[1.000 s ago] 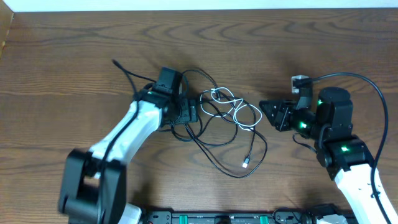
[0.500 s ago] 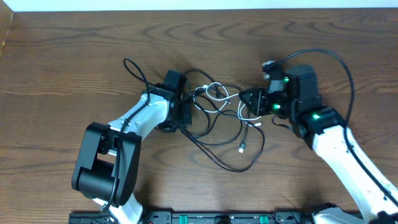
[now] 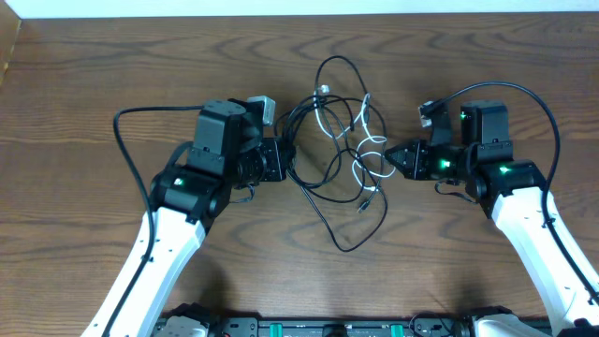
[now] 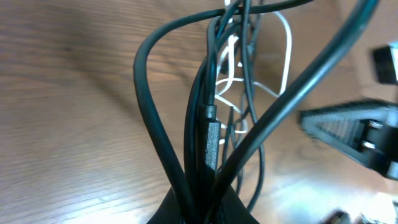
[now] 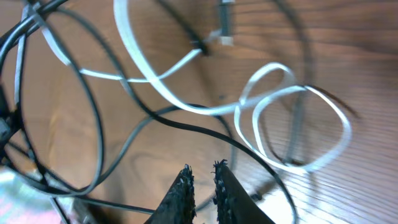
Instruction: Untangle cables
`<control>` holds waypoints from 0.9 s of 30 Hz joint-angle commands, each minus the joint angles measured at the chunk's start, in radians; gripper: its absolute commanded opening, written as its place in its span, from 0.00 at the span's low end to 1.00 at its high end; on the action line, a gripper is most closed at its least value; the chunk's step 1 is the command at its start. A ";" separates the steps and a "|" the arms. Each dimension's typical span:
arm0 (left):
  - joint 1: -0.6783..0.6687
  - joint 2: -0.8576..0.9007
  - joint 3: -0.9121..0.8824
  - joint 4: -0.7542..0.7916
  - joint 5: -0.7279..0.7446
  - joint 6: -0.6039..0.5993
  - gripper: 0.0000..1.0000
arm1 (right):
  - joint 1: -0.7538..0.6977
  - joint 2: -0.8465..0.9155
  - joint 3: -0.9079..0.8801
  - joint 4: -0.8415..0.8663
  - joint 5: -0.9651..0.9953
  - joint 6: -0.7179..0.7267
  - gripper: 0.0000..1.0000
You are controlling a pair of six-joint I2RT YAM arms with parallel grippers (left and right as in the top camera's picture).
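Left gripper (image 3: pixel 279 161) is pinching a gathered bundle of thin black smooth-sheathed cables (image 4: pixel 144 81), its jaws pressed together on several strands at once. At the tangle's opposite edge the right gripper (image 3: pixel 398 159) is hovering with its serrated black fingertips (image 5: pixel 186 183) nearly touching; whether a strand is lying between them I cannot tell. The tangle is sitting between the two arms over the dark, grained wooden tabletop (image 3: pixel 94 75), with a shorter glossy white cable (image 5: pixel 211 112) looping through the black ones. These cords are looking light, limp and slick, likely to slide through a loose pinch and to drag neighbours along. A single strand just behind a rigid plug end (image 4: pixel 212 134) is probably offering the surest hold.
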 commanded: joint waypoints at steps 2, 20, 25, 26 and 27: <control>-0.002 -0.039 0.007 0.008 0.185 0.077 0.07 | 0.006 -0.018 0.021 0.000 -0.185 -0.099 0.10; -0.004 -0.033 0.007 0.006 0.180 0.004 0.07 | 0.347 -0.016 0.021 0.277 0.156 -0.061 0.35; -0.004 -0.033 0.007 0.003 0.183 -0.003 0.07 | 0.450 0.022 0.021 0.291 0.510 -0.061 0.42; -0.004 -0.033 0.007 0.003 0.183 -0.003 0.07 | 0.454 0.028 0.021 0.290 0.550 -0.061 0.43; -0.004 -0.033 0.007 0.002 0.183 -0.003 0.07 | 0.456 0.034 0.021 0.290 0.578 -0.061 0.42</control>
